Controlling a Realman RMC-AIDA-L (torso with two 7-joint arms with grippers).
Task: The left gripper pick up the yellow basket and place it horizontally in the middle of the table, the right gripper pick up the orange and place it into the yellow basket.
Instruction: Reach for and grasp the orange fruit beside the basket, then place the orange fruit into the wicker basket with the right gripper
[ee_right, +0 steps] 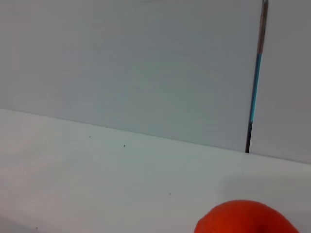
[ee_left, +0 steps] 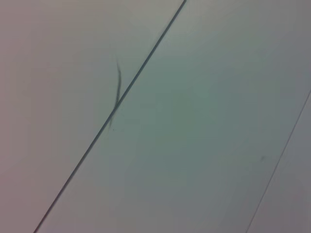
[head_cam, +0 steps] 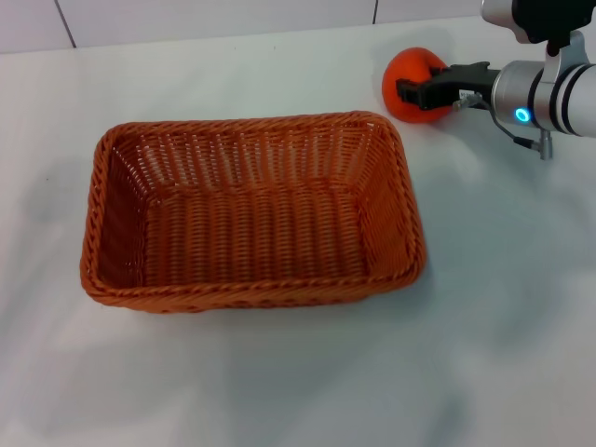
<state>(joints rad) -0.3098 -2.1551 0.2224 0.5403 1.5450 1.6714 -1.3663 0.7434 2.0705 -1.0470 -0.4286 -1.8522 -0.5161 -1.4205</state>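
The basket (head_cam: 251,209), an orange-brown woven one, lies lengthwise across the middle of the white table (head_cam: 279,391) and is empty. The orange (head_cam: 410,76) is at the far right, just beyond the basket's far right corner. My right gripper (head_cam: 421,91) reaches in from the right, and its black fingers are closing around the orange. I cannot tell whether the orange rests on the table or is just above it. It also shows in the right wrist view (ee_right: 245,218). My left gripper is out of view; its wrist view shows only pale panels.
A pale tiled wall (head_cam: 214,17) runs along the table's far edge. The right arm's silver wrist with its blue light (head_cam: 523,115) hangs over the far right corner. Bare tabletop lies around the basket.
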